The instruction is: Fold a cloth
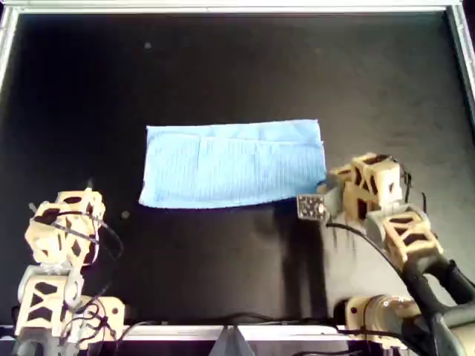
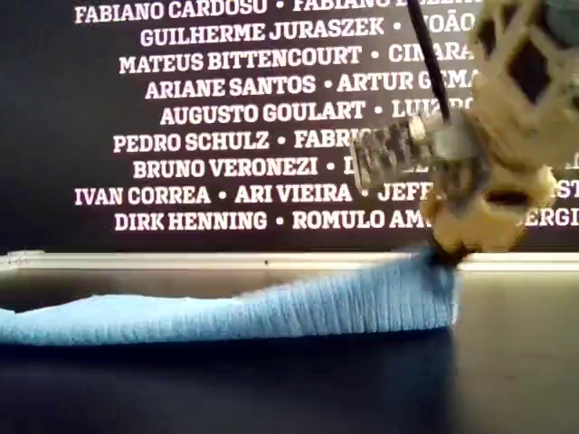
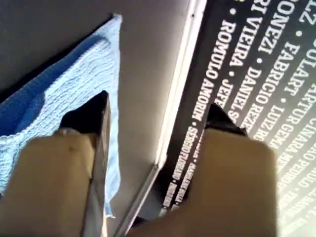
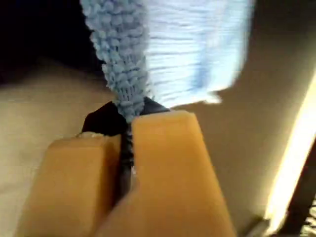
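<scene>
Since the pale sky-blue woven cloth [image 1: 231, 164] needs another fold, my second gripper [image 4: 127, 129] is clamped on its corner; my first gripper [image 3: 155, 116] sits apart, empty.

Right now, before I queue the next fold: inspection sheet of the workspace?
Surface: black table, metal rim along its far edge.
Job's things: the cloth, pale blue, lies as a wide rectangle with a layer edge showing on top. Its corner at the overhead view's right is lifted.
Clutter: nothing seen.
Grippers: my first gripper is open and holds nothing, with the cloth ahead of it. My second gripper is shut on the cloth's edge.
Cables: black cable along the second arm, loose loops by the other arm.
Surroundings: black banner with white names behind the table.
</scene>
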Available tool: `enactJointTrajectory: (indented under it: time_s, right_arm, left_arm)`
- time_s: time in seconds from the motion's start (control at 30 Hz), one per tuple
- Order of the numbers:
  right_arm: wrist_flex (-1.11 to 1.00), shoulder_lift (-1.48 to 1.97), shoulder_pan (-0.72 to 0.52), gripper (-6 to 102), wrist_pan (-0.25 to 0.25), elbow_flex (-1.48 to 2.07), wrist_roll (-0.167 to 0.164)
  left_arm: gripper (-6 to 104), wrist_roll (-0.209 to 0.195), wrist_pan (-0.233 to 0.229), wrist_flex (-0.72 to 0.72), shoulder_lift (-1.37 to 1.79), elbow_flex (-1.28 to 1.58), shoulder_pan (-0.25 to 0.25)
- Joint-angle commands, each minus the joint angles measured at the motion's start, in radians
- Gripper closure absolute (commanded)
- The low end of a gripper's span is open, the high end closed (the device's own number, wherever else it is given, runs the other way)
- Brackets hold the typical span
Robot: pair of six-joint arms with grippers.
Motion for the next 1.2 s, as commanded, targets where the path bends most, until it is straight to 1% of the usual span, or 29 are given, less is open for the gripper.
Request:
enactJointTrajectory:
  time_s: [0.0, 0.07, 0.2, 0.27, 0.37, 0.73, 0.97, 1.03, 1.17]
  right_arm:
    - [-0.037, -0.025, 0.069, 97, -0.012, -0.152, 0.009]
    - [-0.037, -0.066, 0.133, 97, -0.003, -0.215, 0.018]
    - [-0.037, -0.193, 0.272, 97, 0.003, -0.373, 0.061]
    - [-0.037, -0.272, 0.328, 97, 0.003, -0.463, 0.071]
    - [-0.037, -0.397, 0.391, 97, 0.005, -0.612, 0.072]
    - [-0.037, -0.798, 0.555, 97, 0.005, -1.144, 0.072]
    - [-0.035, -0.991, 0.621, 97, 0.003, -1.427, 0.071]
    - [-0.035, -1.035, 0.632, 97, -0.005, -1.476, 0.071]
    - [-0.035, -1.100, 0.664, 97, 0.003, -1.536, 0.066]
  left_arm:
    - [29, 0.002, -0.005, -0.002, 0.020, -0.012, 0.025]
    - [29, 0.002, -0.005, -0.002, 0.020, -0.012, 0.025]
    - [29, 0.002, -0.005, -0.002, 0.025, -0.012, 0.021]
    - [29, 0.002, -0.005, -0.002, 0.025, -0.012, 0.020]
    - [29, 0.002, -0.005, -0.002, 0.025, -0.012, 0.021]
    - [29, 0.002, -0.005, -0.002, 0.020, -0.012, 0.025]
    - [29, 0.002, -0.005, -0.002, 0.020, -0.012, 0.025]
    - [29, 0.002, -0.005, -0.002, 0.020, -0.012, 0.025]
    - [29, 0.002, -0.005, -0.002, 0.020, -0.012, 0.023]
